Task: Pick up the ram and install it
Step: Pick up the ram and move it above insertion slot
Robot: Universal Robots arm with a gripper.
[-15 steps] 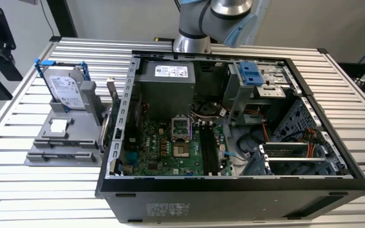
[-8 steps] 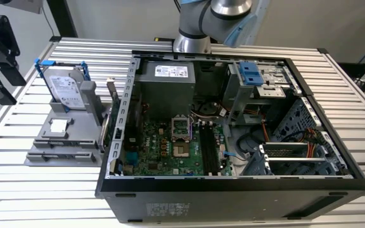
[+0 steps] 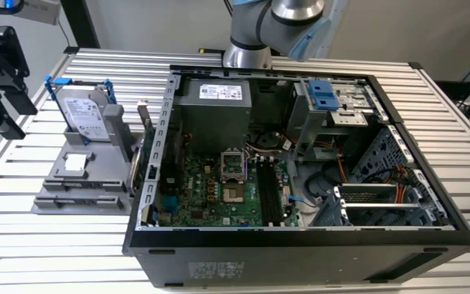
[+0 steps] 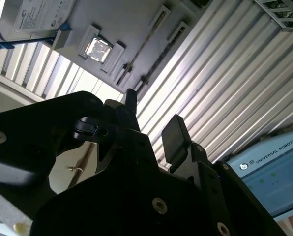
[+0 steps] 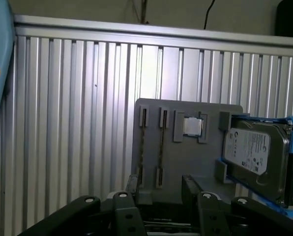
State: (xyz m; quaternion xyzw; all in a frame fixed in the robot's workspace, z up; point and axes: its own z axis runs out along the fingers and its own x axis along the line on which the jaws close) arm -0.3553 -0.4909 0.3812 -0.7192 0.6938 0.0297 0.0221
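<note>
Ribbed aluminium table, pale slats running across the whole work area. A plain light wall lies beyond its far edge, with dark cables hanging down in the first wrist view.

An open computer case lies on its side mid-table, with the green motherboard and its long black slots exposed. The arm rises behind the case.

A gray holder sits on the table just beside the case, on the exterior view's left. It carries a hard drive in a blue frame and a small square chip.

The ram stands on edge in a slot of the holder, showing as a thin dark strip. A similar strip stands in the neighbouring slot.

The gripper hangs off to the side of the holder, well apart from the ram. Its fingers are spread, with nothing between them.

A pale blue pendant with a screen is near the table edge.
</note>
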